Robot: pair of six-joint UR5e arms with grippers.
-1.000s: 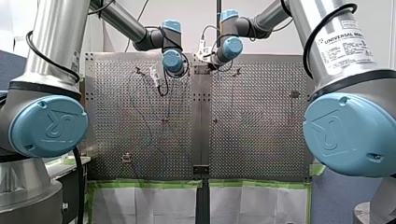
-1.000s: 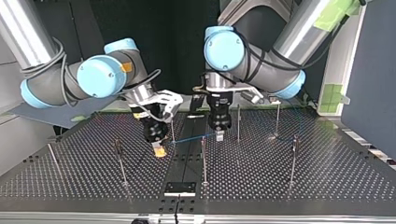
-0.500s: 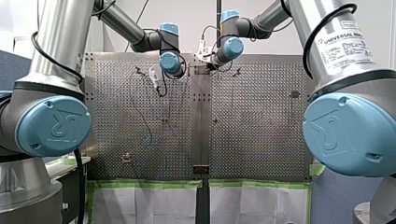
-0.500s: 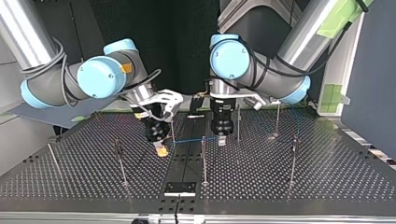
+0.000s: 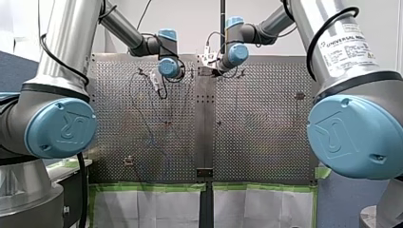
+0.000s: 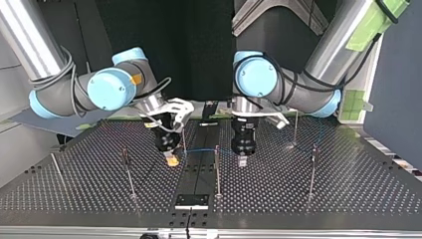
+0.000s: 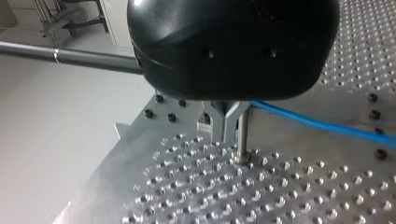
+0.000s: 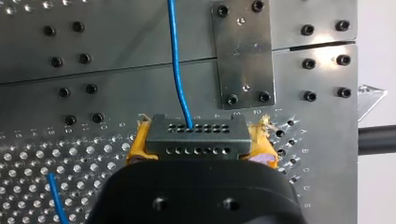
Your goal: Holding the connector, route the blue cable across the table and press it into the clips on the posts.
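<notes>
While the connector (image 8: pixel 195 136) is being clamped by the right gripper (image 6: pixel 171 160), the blue cable (image 7: pixel 322 123) is being pinched by the left gripper (image 7: pixel 224 128) toward the near edge of the table (image 6: pixel 323 199) in the top view.

Two arms (image 6: pixel 105 88) (image 6: pixel 259 79), one cable (image 8: pixel 177 70), one connector (image 8: pixel 196 136)

My left arm (image 5: pixel 124 29) and my right arm (image 5: pixel 266 27) meet over the perforated table (image 5: pixel 259 137); a cable (image 5: pixel 141 114) (thin, blue) trails nearside of my left gripper (image 5: pixel 160 85).
</notes>
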